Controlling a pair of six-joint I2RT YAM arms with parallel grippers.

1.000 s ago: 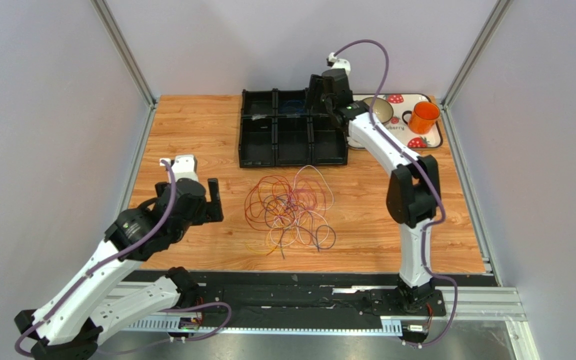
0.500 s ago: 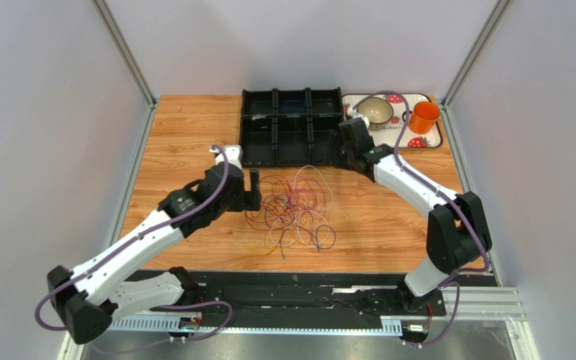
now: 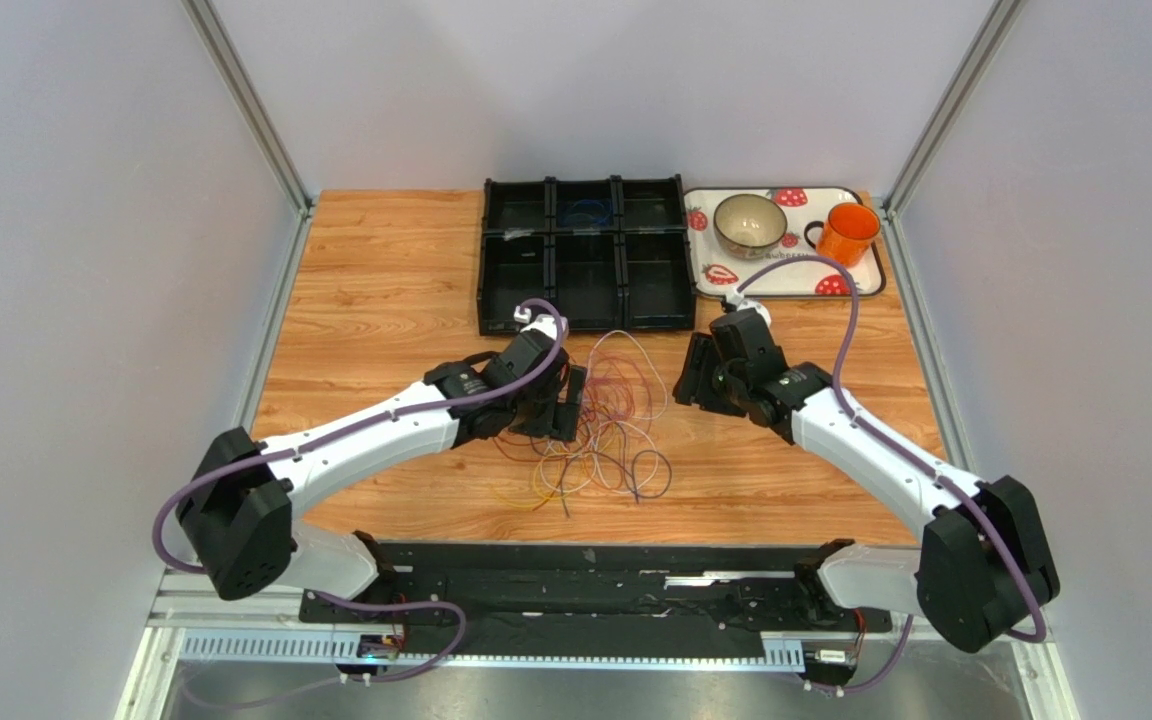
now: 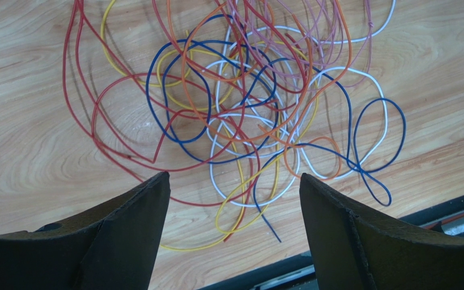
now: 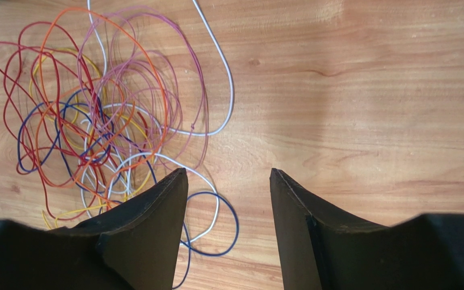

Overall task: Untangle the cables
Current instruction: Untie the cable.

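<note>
The cables (image 3: 597, 428) lie as one tangled heap of thin red, orange, yellow, blue, white and purple loops on the wooden table. The heap fills the left wrist view (image 4: 240, 103) and the left of the right wrist view (image 5: 107, 121). My left gripper (image 3: 567, 402) is open and empty, above the heap's left part; its gripper (image 4: 234, 181) frames yellow, red and blue strands. My right gripper (image 3: 692, 375) is open and empty, just right of the heap; its gripper (image 5: 228, 175) stands over bare wood beside a blue and a white loop.
A black compartment tray (image 3: 585, 255) stands behind the heap. A patterned tray (image 3: 868, 278) at the back right holds a bowl (image 3: 751, 224) and an orange mug (image 3: 847, 234). The table's front edge with a black rail (image 3: 612, 563) is close below the cables.
Both arms have swung in toward the heap. The left gripper came from the left side to above the cables. The right gripper came down from the black tray to the heap's right side.
</note>
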